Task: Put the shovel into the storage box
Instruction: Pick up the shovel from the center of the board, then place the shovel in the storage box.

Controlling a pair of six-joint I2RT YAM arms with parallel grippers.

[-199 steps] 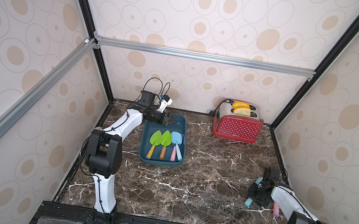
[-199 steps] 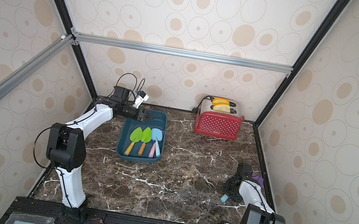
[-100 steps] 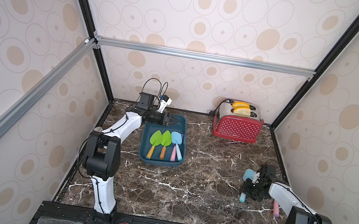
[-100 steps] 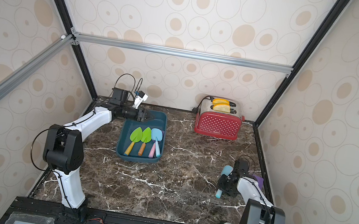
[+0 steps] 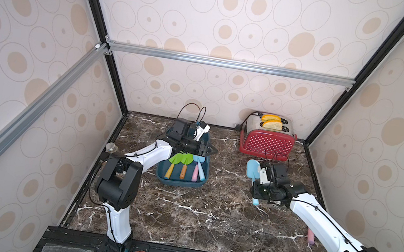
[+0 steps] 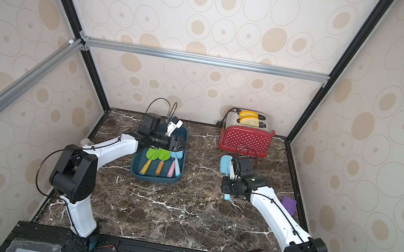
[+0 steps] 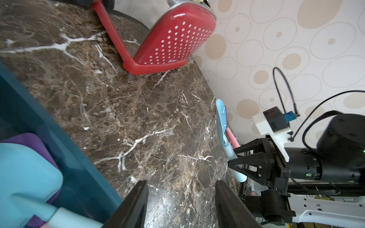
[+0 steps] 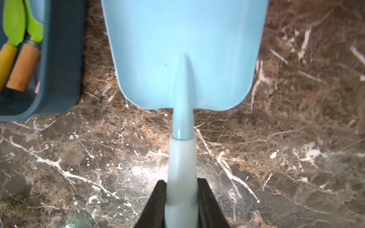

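Two hands: the right hand (image 8: 181, 184) grips the blue shovel (image 8: 183, 49) by its handle; the left hand (image 7: 181, 183) stands open, empty.

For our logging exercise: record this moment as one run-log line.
right gripper: shut on light blue shovel by handle | left gripper: open, empty, near storage box | storage box: four toy shovels inside

The blue shovel (image 8: 183, 49) is looking like smooth, glossy plastic. The storage box (image 8: 61, 79) is reading as duller teal plastic. The tabletop (image 5: 208, 216) is showing polished brown marble veining, and the toaster (image 5: 267, 143) is pairing shiny red plastic with metal on top.
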